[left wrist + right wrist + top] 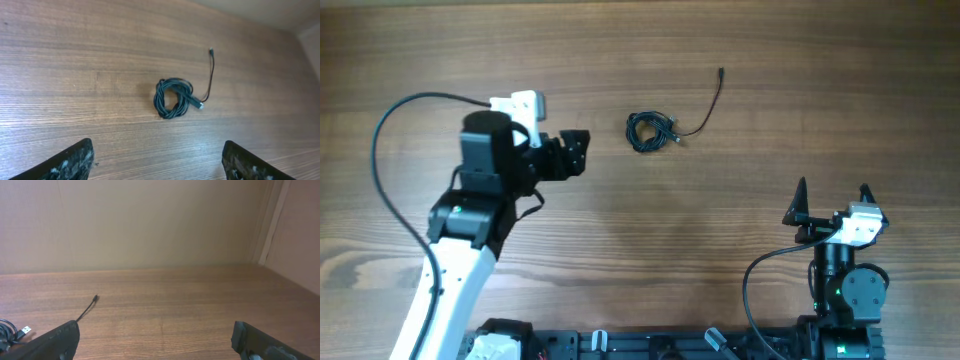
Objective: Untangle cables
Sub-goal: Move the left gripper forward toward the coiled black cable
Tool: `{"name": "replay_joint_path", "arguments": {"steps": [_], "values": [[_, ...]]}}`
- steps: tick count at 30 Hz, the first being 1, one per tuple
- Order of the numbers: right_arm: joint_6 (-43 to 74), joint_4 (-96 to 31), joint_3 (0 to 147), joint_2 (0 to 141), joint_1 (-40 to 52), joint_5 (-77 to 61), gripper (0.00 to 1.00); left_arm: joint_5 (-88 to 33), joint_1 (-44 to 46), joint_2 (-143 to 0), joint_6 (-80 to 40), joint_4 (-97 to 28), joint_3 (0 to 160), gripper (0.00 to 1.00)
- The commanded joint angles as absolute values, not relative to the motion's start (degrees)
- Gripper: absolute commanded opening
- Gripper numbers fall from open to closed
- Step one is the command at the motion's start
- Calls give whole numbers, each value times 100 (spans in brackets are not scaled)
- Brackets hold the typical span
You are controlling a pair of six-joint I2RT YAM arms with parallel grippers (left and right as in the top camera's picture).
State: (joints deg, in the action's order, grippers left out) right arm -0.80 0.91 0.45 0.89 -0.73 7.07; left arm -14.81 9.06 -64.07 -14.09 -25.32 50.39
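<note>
Hovering just left of the cables (648,132), coiled far centre, the left gripper (582,152) is holding its jaws apart, empty; the right gripper (832,195) is sitting wide open, near right. Approaching, seemingly; the next move is calling for pinching the loose strand.

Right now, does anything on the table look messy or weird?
Yes. The cables are bunched in a small dark knot on the table, one loose end trailing away. Nothing looks spilled or broken.
</note>
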Motion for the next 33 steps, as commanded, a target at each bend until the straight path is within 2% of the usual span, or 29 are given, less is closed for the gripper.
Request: {"name": "replay_joint_path", "arguments": {"steps": [1, 7, 10, 13, 23, 28, 33], "values": [[-148, 104, 27, 27, -40, 652, 100, -1015, 1133, -6652, -1441, -2517, 5317, 80], [-145, 104, 27, 27, -40, 652, 100, -1013, 1216, -7297, -1529, -2923, 6084, 79], [-148, 104, 27, 27, -40, 652, 100, -1015, 1216, -7513, -1529, -3057, 6191, 84], [-143, 104, 27, 27, -40, 652, 100, -1017, 1216, -7555, -1527, -3068, 6191, 100], [-145, 104, 27, 27, -40, 652, 100, -1085, 1216, -7555, -1594, -3074, 6189, 100], [-148, 104, 27, 27, -40, 652, 100, -1079, 1216, -7555, -1686, -3295, 6191, 90], [-145, 104, 27, 27, -40, 652, 100, -1076, 1299, -7559, -1717, -3380, 6265, 88]]}}
